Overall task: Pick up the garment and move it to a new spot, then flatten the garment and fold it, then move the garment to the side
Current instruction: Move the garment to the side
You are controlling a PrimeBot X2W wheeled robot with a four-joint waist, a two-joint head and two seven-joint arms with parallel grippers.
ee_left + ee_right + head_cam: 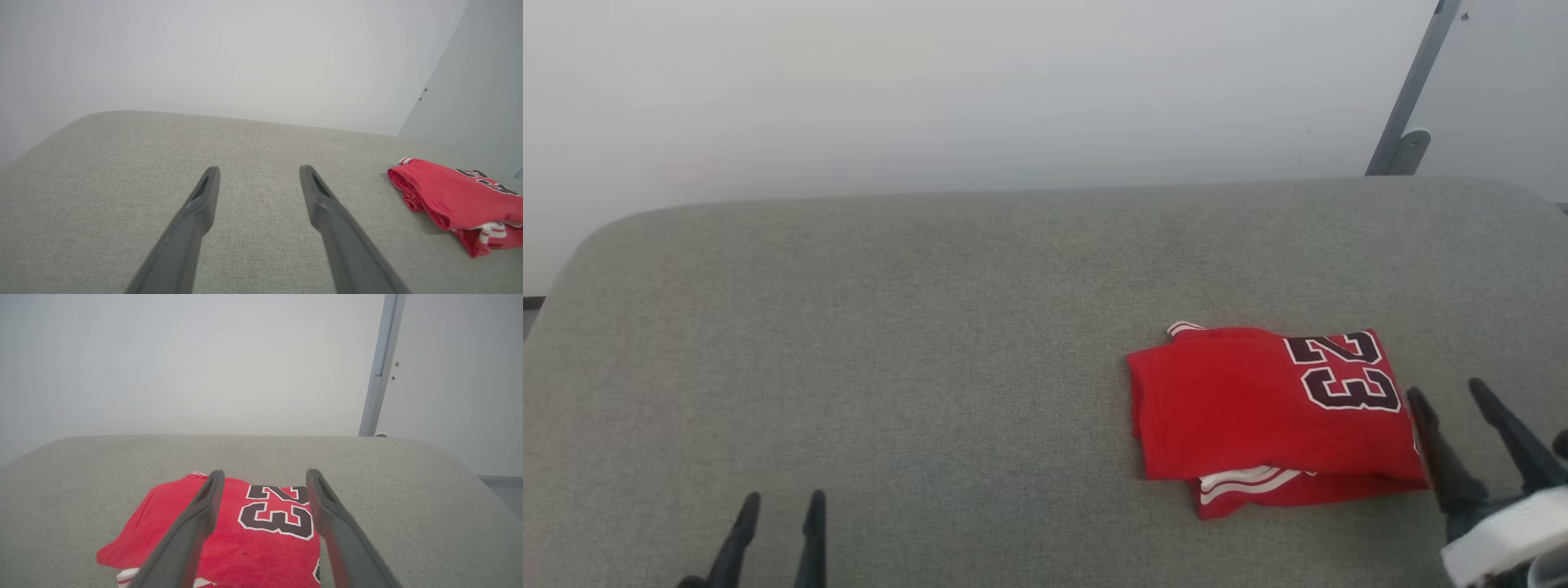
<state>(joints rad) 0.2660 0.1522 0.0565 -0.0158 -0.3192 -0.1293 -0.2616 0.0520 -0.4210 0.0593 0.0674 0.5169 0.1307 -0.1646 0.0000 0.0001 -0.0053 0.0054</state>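
The garment (1266, 408) is a bright red shirt with a dark, white-outlined "23" and white stripe trim. It lies folded into a compact bundle on the right part of the grey cushioned surface (890, 343). My right gripper (1450, 392) stands open just beside the bundle's right edge, nothing between its fingers. In the right wrist view the garment (261, 535) lies under and past the open right gripper (265, 475). My left gripper (783, 502) is open at the lower left, far from the shirt. The left wrist view has the left gripper (258, 171) open over bare fabric, the garment (449, 196) off to the right.
A pale wall rises behind the surface's rounded far edge. A grey slanted post (1409, 106) stands at the back right. The wide left and middle stretch of the cushion is bare fabric.
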